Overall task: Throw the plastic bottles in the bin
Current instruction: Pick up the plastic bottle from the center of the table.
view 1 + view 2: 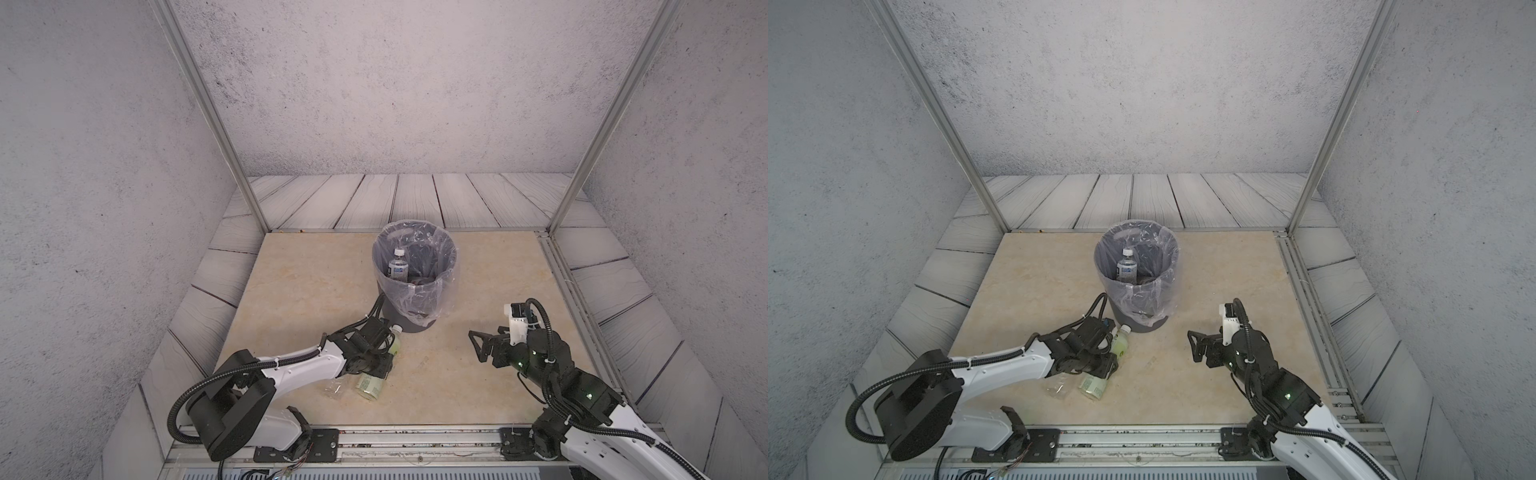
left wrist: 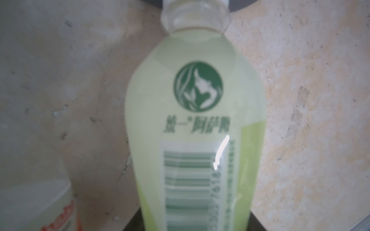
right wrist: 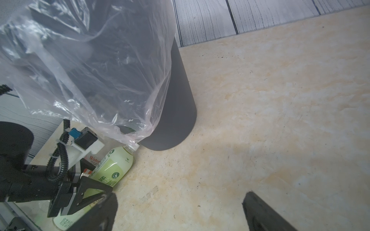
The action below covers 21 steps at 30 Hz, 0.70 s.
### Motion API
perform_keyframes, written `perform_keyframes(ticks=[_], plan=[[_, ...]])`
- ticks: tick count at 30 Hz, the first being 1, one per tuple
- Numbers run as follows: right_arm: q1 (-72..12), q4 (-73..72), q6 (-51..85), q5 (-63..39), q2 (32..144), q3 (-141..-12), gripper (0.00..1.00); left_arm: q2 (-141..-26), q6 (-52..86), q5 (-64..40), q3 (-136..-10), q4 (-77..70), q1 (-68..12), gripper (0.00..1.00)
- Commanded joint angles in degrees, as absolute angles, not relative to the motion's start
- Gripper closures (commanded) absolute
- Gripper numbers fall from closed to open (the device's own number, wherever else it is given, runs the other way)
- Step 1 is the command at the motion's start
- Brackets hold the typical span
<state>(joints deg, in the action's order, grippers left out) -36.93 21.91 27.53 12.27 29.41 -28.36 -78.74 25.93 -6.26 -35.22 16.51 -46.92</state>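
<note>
Bottles: pale green bottle (image 1: 394, 345) lies on its side on the table (image 1: 307, 291), its white cap almost at the foot of the bin (image 1: 419, 301); a second bottle (image 1: 369, 385), with red lettering on its label, lies just beside it; a clear bottle (image 1: 397, 268) with a dark label stands inside the bin
Left gripper (image 1: 387, 358): jaws sit either side of the green bottle's lower body, apparently clamped on it
Right gripper (image 3: 180, 208): spread wide and empty; hovers low to the right of the bin
Step in hand: judged to be the lift of the green bottle; raise it well clear before swinging across, since the rim stands taller than the bottle and the loose bag could catch the cap; let go only once it is over the opening
Materials: green bottle is smooth, glossy and rounded, tapering to a narrow neck, so it is likely to slip or roll under a light squeeze; liner (image 3: 90, 70) is thin, crinkled and clear; bin wall is matt dark grey and slightly tapered; table is hard, marbled beige
</note>
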Motion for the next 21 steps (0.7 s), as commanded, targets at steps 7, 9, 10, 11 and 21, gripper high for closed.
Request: perform_keyframes(ticks=[7,9,10,11,21], plan=[[-36.9,20.7,27.2,14.6,29.8,-28.5,0.00,-72.9,24.4,-2.8,-36.3,20.2,-47.5,0.49],[-36.9,20.5,27.1,14.6,30.1,-28.5,0.00,-70.4,24.4,-2.3,-36.1,21.0,-47.5,0.50],[-36.9,20.4,27.2,14.5,30.1,-28.5,0.00,-68.9,24.4,-1.9,-36.1,21.4,-47.5,0.50],[-36.9,20.2,27.2,14.4,30.0,-28.5,0.00,-67.1,24.4,-1.3,-36.0,22.0,-47.5,0.50],[-36.9,20.7,26.0,12.1,31.7,-30.2,0.00,-48.9,23.6,7.4,-35.5,26.2,-47.4,0.52]])
